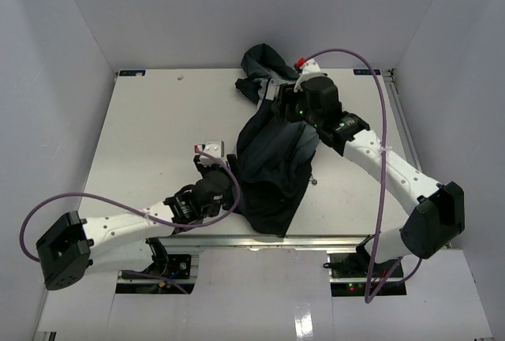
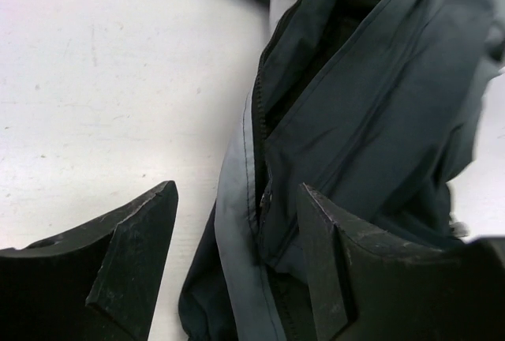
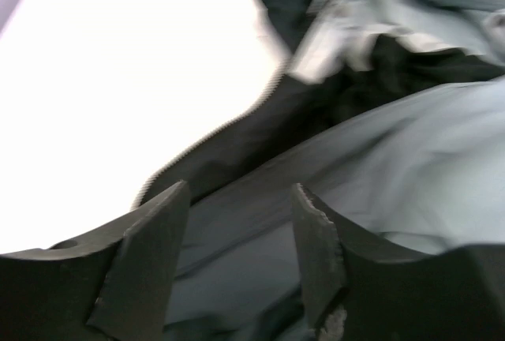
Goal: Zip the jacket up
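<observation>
- A large, soft jacket (image 1: 272, 163) of dark navy-black fabric with light grey panels lies crumpled down the middle of the flat white table top (image 1: 150, 120). One end is bunched at the far edge and the other reaches almost to the near edge.
- Its long front zipper (image 2: 259, 112) shows as a dark toothed line between folds. The cloth gapes beside it higher up, so we judge it is not fully closed. We cannot pick out the slider with certainty.
- The left gripper (image 2: 237, 191) is well above the near part of the jacket. Its black jaws are spread to either side of a light grey strip (image 2: 235, 222) and the zipper line, and they clamp nothing.
- The right gripper (image 3: 241, 189) is over the far part of the jacket, jaws likewise apart and empty. Its view is blurred.
- Risk: with neither end pinned, we expect the loose fabric to slide or bunch as soon as anything pulls on the zipper.
- Risk: a jaw closing here could pinch a fold of cloth instead of the slider, because layers overlap the teeth.
- Risk: slack fabric beside the teeth may get drawn into the slider and jam it.
- Risk: a pull toward the near edge could drag the jacket off the table.
</observation>
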Controlling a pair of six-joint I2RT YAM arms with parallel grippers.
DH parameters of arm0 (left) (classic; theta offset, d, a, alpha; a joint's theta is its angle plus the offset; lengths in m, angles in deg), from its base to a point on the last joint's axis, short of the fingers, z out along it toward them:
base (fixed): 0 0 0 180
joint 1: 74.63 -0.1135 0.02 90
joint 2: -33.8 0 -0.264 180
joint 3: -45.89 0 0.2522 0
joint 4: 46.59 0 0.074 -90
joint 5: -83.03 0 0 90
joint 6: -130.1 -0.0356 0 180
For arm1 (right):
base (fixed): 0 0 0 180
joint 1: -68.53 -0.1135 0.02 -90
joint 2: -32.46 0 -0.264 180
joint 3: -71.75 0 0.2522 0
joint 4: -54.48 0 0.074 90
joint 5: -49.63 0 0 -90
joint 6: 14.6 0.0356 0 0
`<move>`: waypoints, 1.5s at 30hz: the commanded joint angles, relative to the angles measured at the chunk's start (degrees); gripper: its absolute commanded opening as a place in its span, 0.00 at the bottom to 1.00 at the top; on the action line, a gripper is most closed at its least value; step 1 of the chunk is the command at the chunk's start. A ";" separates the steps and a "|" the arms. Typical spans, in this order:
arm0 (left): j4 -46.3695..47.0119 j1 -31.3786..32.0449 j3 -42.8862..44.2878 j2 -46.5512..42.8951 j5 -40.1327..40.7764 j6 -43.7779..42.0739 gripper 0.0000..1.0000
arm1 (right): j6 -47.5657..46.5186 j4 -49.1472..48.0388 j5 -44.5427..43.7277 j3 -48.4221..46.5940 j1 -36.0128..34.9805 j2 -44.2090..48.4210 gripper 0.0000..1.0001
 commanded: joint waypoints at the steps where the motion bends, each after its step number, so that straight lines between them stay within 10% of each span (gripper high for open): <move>1: 5.52 -0.29 -4.94 -7.30 -0.41 -1.09 0.73 | 6.81 -1.50 -4.29 5.62 -10.39 1.58 0.58; 8: 8.55 -0.29 -7.74 -11.28 -0.50 -2.08 0.73 | 17.02 -19.99 -7.13 28.16 -17.01 7.93 0.52; 18: 10.38 -0.29 -6.62 -7.25 -4.62 -3.95 0.73 | 27.54 -20.48 -21.42 56.27 -17.39 32.02 0.53; 30: 10.80 -0.29 -6.70 -6.24 -2.80 -4.29 0.73 | 22.76 -11.06 -29.00 47.82 -22.52 35.02 0.52; 36: 9.96 -0.29 -7.74 -9.21 -0.52 -2.68 0.73 | 22.47 -8.20 -38.48 37.33 -30.63 23.47 0.53; 45: 10.78 -0.29 -10.17 -14.73 0.37 -2.12 0.75 | -3.19 -19.39 -36.85 30.18 -42.40 3.47 0.61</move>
